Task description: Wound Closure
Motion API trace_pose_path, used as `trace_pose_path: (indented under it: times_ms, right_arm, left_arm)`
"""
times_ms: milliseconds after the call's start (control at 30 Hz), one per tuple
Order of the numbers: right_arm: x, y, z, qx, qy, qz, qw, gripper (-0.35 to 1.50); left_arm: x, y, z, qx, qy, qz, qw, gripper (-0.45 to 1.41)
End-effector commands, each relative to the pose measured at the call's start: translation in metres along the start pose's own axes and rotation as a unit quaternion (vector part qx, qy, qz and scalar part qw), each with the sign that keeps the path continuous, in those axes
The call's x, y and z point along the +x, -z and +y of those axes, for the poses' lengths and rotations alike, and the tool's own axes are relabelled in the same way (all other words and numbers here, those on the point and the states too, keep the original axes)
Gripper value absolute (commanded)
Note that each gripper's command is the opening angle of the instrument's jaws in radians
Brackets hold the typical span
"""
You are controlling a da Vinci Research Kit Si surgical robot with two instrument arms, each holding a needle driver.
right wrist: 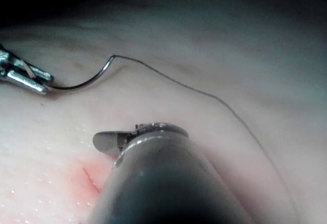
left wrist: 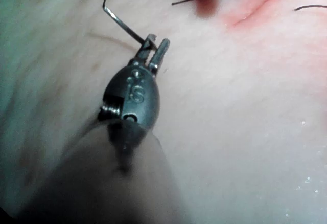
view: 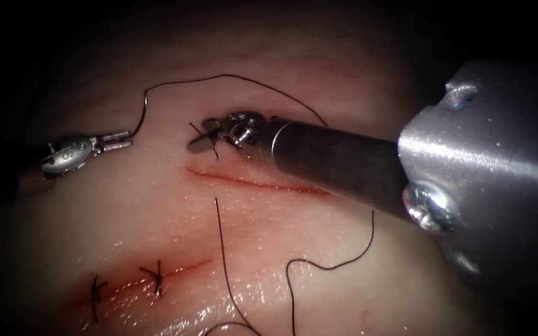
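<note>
Steel left pincer point(view: 119, 142), far left of the scene: jaws pressed on the curved needle point(view: 139, 118), gripping it near one end; the rest of the curve rises free above the tissue point(view: 126, 211), not in it. Seen close in the left wrist view, the left pincer point(left wrist: 156, 47) pinches the needle point(left wrist: 120, 22) between its tips.

Right pincer point(view: 203, 142), centre: jaw state cannot be told; the tip lies at a dark knot of thread just beyond the upper cut point(view: 250, 182). Its shaft enters from the right and covers the right part of that cut.

Surface: pale, wet tissue. Near left, a second cut point(view: 151, 280) carrying red fluid and two dark stitches point(view: 157, 277).

Thread point(view: 250, 82): runs from the needle's tail in an arc over the far tissue toward the shaft; loose loops point(view: 294, 274) lie near, right of the stitched cut.

Surroundings: dark beyond the tissue.
</note>
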Motion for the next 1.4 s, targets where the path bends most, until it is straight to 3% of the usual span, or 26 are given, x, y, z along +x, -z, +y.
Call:
trace_pose_path:
  times_ms: [33,300,467,567,633,700,900,1267,1400]
  right_arm:
    - [0.0008,-0.0015,0.0003,-0.002,0.002,0.0,1.0,1.01]
    - [0.0014,-0.0029,0.0014,-0.005,-0.037,-0.005,0.999,0.93]
    - [0.0009,-0.0032,0.0012,-0.001,-0.058,-0.024,0.998,0.73]
    - [0.0004,-0.0033,0.0011,-0.005,-0.063,-0.037,0.997,0.37]
    - [0.0003,-0.0033,0.0011,-0.006,-0.074,-0.042,0.996,-0.15]
    - [0.0002,-0.0033,0.0011,-0.007,-0.079,-0.047,0.996,-0.33]
    - [0.0006,-0.0029,0.0013,0.002,-0.091,-0.041,0.995,-0.35]
    - [0.0031,0.001,0.0015,0.09,-0.089,0.088,0.988,-0.35]
    - [0.0033,0.0023,0.0012,0.101,-0.082,0.111,0.985,-0.35]
  left_arm:
    - [-0.0004,-0.0009,-0.0004,-0.001,-0.001,0.0,1.0,-0.45]
    - [-0.0005,-0.0011,-0.0002,0.001,-0.002,-0.002,1.0,-0.45]
    - [-0.0007,-0.0011,0.0002,0.0,-0.004,-0.006,1.0,-0.45]
    - [-0.0007,-0.0011,0.0002,-0.001,-0.005,-0.008,1.0,-0.45]
    - [-0.0006,-0.0011,0.0001,-0.001,-0.005,-0.008,1.0,-0.45]
    - [-0.0007,-0.0012,0.0001,-0.001,-0.005,-0.008,1.0,-0.45]
    - [-0.0008,-0.0014,-0.0001,-0.002,-0.002,-0.009,1.0,-0.45]
    - [-0.001,-0.0018,-0.0006,-0.004,0.001,-0.011,1.0,-0.45]
    - [-0.0012,-0.0021,-0.001,-0.005,0.0,-0.013,1.0,-0.45]
